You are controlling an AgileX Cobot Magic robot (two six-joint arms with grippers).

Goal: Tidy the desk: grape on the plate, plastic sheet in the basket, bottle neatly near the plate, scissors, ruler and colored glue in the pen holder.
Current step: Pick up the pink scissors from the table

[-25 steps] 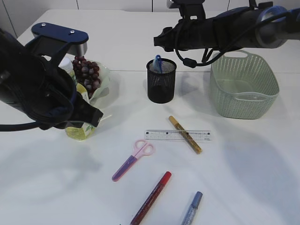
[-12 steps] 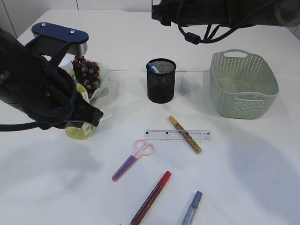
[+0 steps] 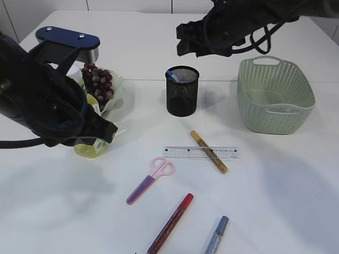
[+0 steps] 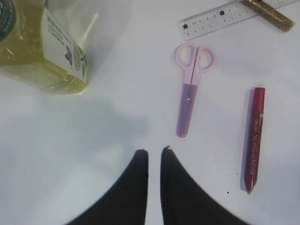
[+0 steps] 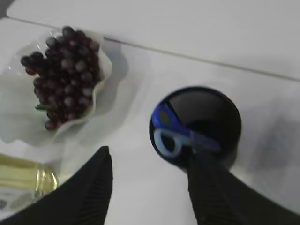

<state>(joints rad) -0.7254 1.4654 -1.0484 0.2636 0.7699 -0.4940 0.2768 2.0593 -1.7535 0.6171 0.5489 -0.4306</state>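
Observation:
Dark grapes point(image 3: 98, 84) lie on the white scalloped plate point(image 3: 117, 100); the right wrist view shows the grapes point(image 5: 63, 75) too. The yellow bottle point(image 3: 87, 149) lies beside the plate, partly hidden by my left arm. Blue scissors point(image 5: 168, 133) rest inside the black mesh pen holder point(image 3: 183, 98). Pink scissors point(image 4: 192, 84), the clear ruler point(image 3: 201, 153), a gold glue pen point(image 3: 209, 152), a red one point(image 4: 253, 140) and a blue one point(image 3: 216, 235) lie on the desk. My left gripper point(image 4: 153, 151) hovers shut and empty. My right gripper point(image 5: 150, 157) stands open, empty, above the holder. I cannot pick out the plastic sheet.
The green basket point(image 3: 275, 114) stands right of the pen holder. A seam in the desk top runs just behind the pen holder and the plate. My left arm point(image 3: 42, 100) fills the left side, above the bottle.
The right gripper rose off the pen holder, opened wider and left the blue scissors, which sank and leaned inside. The left arm has not moved.

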